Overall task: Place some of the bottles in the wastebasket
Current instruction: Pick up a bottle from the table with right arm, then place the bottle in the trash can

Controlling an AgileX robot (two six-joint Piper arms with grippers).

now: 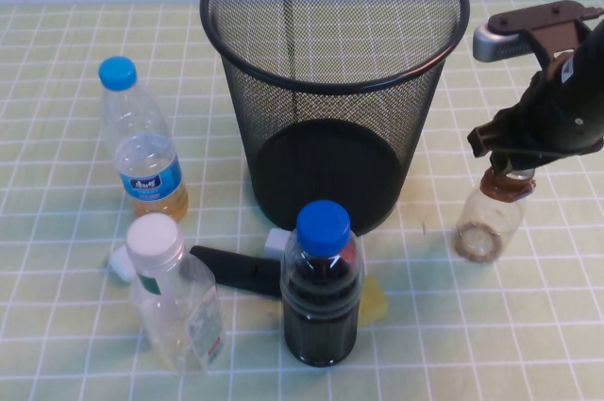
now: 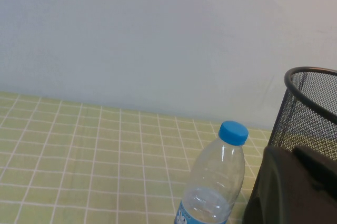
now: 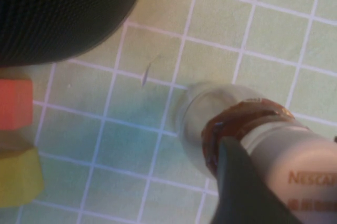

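The small clear bottle [image 1: 488, 223] with a brown neck wrap stands right of the black wire-mesh wastebasket [image 1: 283, 90]. My right gripper [image 1: 510, 165] is on its white cap from above and shut on it. In the right wrist view one finger [image 3: 237, 187] lies against the cap of this bottle [image 3: 247, 121], with the basket's base [image 3: 58, 13] close by. The larger white-capped bottle [image 1: 175, 302] with a green-and-red label stands at the front left. My left gripper [image 2: 295, 192] shows only in the left wrist view, as a dark shape beside the basket's rim [image 2: 310, 103].
A blue-capped bottle with yellowish liquid [image 1: 142, 151] stands left of the basket and shows in the left wrist view [image 2: 216, 182]. A blue-capped dark-filled bottle [image 1: 321, 288] stands in front of the basket. A black object [image 1: 236, 269], a yellow block [image 1: 375, 302] and small white pieces lie between them.
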